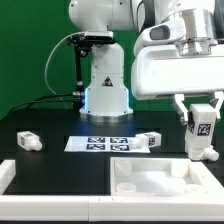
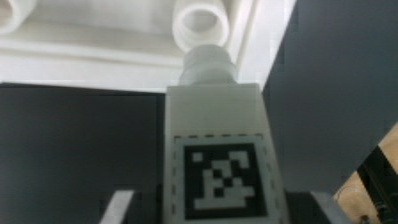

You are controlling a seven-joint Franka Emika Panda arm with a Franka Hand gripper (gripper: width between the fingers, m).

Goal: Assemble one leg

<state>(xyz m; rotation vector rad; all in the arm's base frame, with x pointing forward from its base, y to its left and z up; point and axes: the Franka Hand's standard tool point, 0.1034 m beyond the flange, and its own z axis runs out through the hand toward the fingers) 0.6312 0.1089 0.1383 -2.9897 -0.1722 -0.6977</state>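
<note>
The leg (image 1: pixel 203 140) was held upright in the gripper (image 1: pixel 203 115), above the far right corner of the white square panel (image 1: pixel 160 182) on the exterior view's right. It was judged to be held this way so that its narrower end could be lowered straight into a corner socket. In the wrist view the leg (image 2: pixel 217 130) was seen lengthwise, its tagged face turned to the camera. Its rounded tip was aimed toward a round socket (image 2: pixel 203 18) in the panel (image 2: pixel 107 40), with a gap apparently left between them.

The jaws were closed narrowly on the leg's upper part, one on each side, and nothing else was touched by them. The grip appeared square, though contact at the pads could not be made out.

Three spare legs (image 1: pixel 28 141) (image 1: pixel 150 139) were left lying on the black table (image 1: pixel 60 170), one well off to the marker board's (image 1: pixel 105 143) left, one at its right end and one mostly hidden behind the held leg.
</note>
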